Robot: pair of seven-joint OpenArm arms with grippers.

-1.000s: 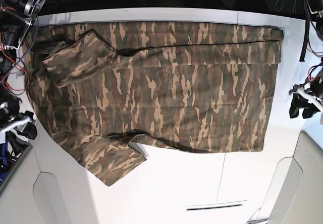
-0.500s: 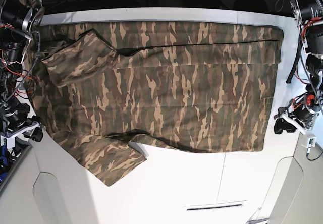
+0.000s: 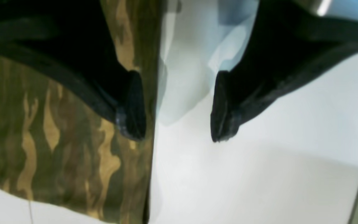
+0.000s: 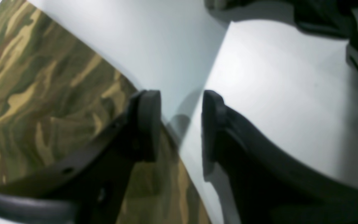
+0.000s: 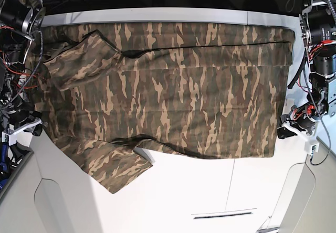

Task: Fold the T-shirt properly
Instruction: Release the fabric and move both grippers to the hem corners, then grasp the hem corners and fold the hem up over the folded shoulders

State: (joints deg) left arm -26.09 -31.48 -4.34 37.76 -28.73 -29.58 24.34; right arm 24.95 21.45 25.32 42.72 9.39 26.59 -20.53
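The T-shirt (image 5: 168, 94) lies spread flat on the white counter (image 5: 210, 191), collar end toward the base view's left, hem toward its right, the far sleeve turned in over the body, the near one still lying out. The far long side of the body is already folded in, and both arms hang low at opposite ends of the cloth, so the step in hand looks like taking hold of two edges for the next fold.

To do it well, each claw should come down with one finger on the cloth and the other on bare counter, then slide under the edge so it pinches every layer. Both grips should be taken at matching points on the same long side, so the lifted edge stays straight and the fold line runs parallel to the shirt's length. Lifting unevenly would drag the tucked sleeve out.

The left claw (image 3: 176, 109) stands open and holds nothing. It straddles the hem edge: one finger over camouflage, the other over white counter, the edge running straight between them.

The right claw (image 4: 180, 124) also stands apart, more narrowly, and is empty. It sits at the shirt's edge near the collar end, one finger over cloth, the other over counter. Whether either claw touches the cloth I cannot tell.
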